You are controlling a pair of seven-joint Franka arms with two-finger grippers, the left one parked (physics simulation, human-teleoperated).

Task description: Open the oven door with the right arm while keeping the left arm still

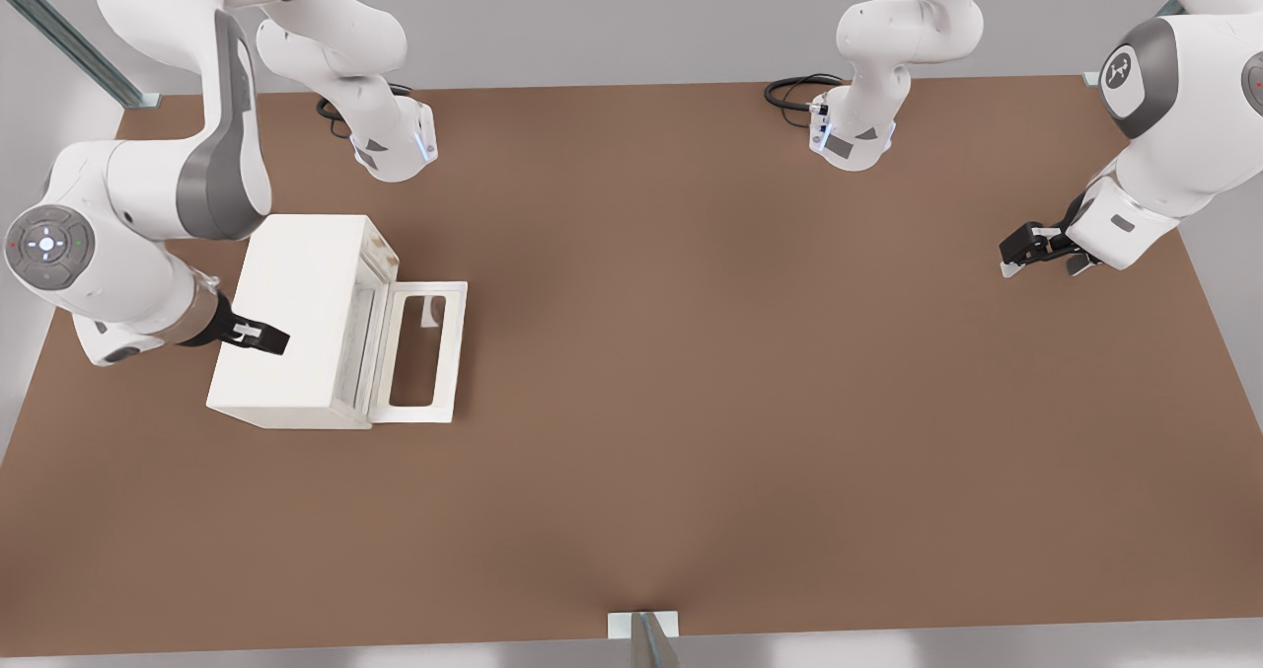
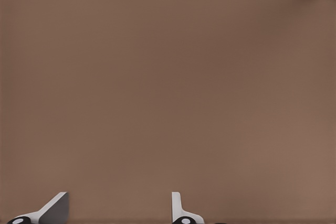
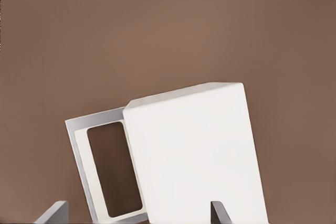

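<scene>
Above oven [image 1: 296,318]: gripper [image 1: 271,338] parted | oven door [image 1: 421,352] folded flat, cream

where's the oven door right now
The oven door lies swung down flat on the table at the front view's left, in front of the oven; the gripper hovers over the oven, open.

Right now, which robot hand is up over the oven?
The slim black gripper on the arm with the silver collar, at the front view's left. It hangs above the oven, whose door lies open. The white-tipped hand is far across the table.
</scene>
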